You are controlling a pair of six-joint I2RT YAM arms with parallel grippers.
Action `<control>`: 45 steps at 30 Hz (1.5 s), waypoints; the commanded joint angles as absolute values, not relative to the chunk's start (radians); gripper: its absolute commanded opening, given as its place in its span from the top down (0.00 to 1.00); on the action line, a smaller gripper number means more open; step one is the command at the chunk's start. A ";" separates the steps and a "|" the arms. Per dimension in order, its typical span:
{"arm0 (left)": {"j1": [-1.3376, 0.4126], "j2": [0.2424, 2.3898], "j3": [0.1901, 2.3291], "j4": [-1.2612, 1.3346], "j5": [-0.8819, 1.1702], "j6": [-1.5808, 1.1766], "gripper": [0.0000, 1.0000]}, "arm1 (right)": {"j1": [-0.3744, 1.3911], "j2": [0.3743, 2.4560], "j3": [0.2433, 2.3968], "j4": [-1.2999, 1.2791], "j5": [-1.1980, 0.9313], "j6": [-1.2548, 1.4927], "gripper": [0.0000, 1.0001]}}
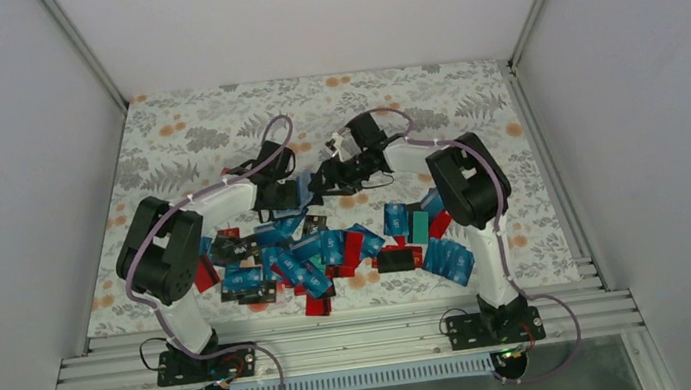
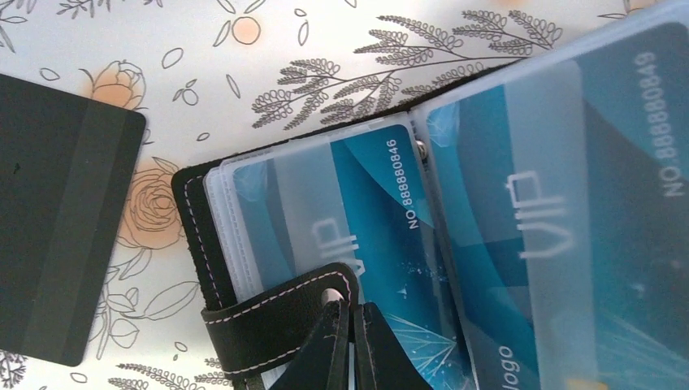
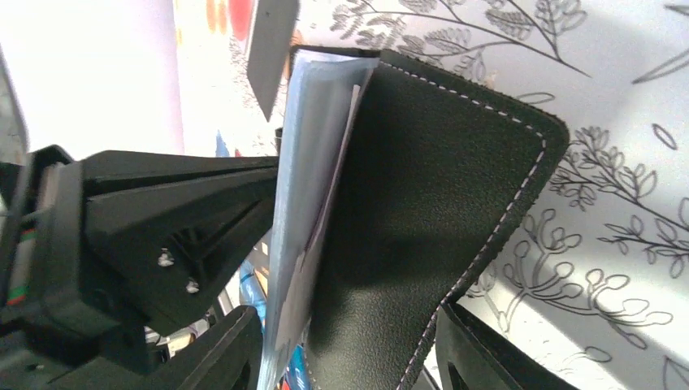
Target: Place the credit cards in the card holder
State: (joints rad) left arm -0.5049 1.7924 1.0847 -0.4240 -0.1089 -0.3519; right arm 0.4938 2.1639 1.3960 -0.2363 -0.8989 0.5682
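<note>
The black card holder (image 1: 306,192) lies open at mid-table between both grippers. In the left wrist view its clear sleeves (image 2: 325,211) hold blue VIP cards (image 2: 374,203), and its snap strap (image 2: 268,325) folds over the left page. My left gripper (image 2: 357,325) is shut, its tips at the end of the strap beside its snap. My right gripper (image 3: 349,357) holds the holder's other half, with the black cover (image 3: 431,211) and a stack of sleeves (image 3: 305,179) between its fingers, raised on edge. Many loose credit cards (image 1: 319,254) lie in a pile in front of the arms.
A thin black card (image 2: 65,219) lies on the floral mat left of the holder. Another black card (image 1: 395,259) and a teal one (image 1: 418,224) sit in the pile. The left gripper's body (image 3: 162,236) is close beside the right gripper. White walls enclose the table.
</note>
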 commanded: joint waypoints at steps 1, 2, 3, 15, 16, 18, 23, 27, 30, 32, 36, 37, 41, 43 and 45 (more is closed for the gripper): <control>-0.513 1.758 1.113 -0.407 -0.036 -0.365 0.98 | 0.501 2.088 1.393 -0.227 -0.927 0.569 0.45; -0.513 1.757 1.115 -0.407 -0.032 -0.365 0.98 | 0.502 2.082 1.390 -0.228 -0.926 0.569 0.45; -0.513 1.757 1.117 -0.408 -0.029 -0.368 0.98 | 0.502 2.075 1.388 -0.228 -0.926 0.568 0.46; -0.513 1.717 1.116 -0.378 0.033 -0.381 0.98 | 0.505 2.061 1.390 -0.238 -0.916 0.555 0.46; -0.512 1.711 1.112 -0.374 0.041 -0.381 0.98 | 0.507 2.062 1.390 -0.236 -0.916 0.555 0.46; -0.513 1.701 1.105 -0.359 0.061 -0.379 0.98 | 0.511 2.059 1.387 -0.233 -0.916 0.554 0.46; -0.513 1.689 1.092 -0.331 0.101 -0.378 0.98 | 0.514 2.047 1.392 -0.235 -0.912 0.554 0.46; -0.512 1.679 1.073 -0.329 0.077 -0.394 0.98 | 0.522 2.051 1.404 -0.233 -0.905 0.555 0.46; -0.509 1.655 1.045 -0.339 0.023 -0.415 0.98 | 0.535 2.065 1.425 -0.231 -0.907 0.558 0.46; -0.499 1.632 1.020 -0.338 -0.002 -0.427 0.98 | 0.546 2.075 1.436 -0.228 -0.907 0.558 0.46; -0.474 1.592 0.971 -0.332 -0.020 -0.433 0.98 | 0.572 2.103 1.458 -0.219 -0.902 0.568 0.46; -0.468 1.586 0.961 -0.329 -0.021 -0.433 0.98 | 0.580 2.112 1.468 -0.218 -0.902 0.570 0.46; -0.448 1.567 0.917 -0.312 -0.020 -0.436 0.98 | 0.610 2.148 1.505 -0.224 -0.897 0.574 0.46; -0.439 1.556 0.897 -0.306 -0.027 -0.445 0.98 | 0.621 2.164 1.522 -0.231 -0.891 0.574 0.46; -0.426 1.539 0.870 -0.296 -0.024 -0.450 0.98 | 0.628 2.177 1.535 -0.233 -0.888 0.576 0.46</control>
State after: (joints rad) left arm -0.4438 1.5803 0.9092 -0.3286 -0.0128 -0.4286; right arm 0.6052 2.1326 1.4940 -0.2249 -0.8978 0.5694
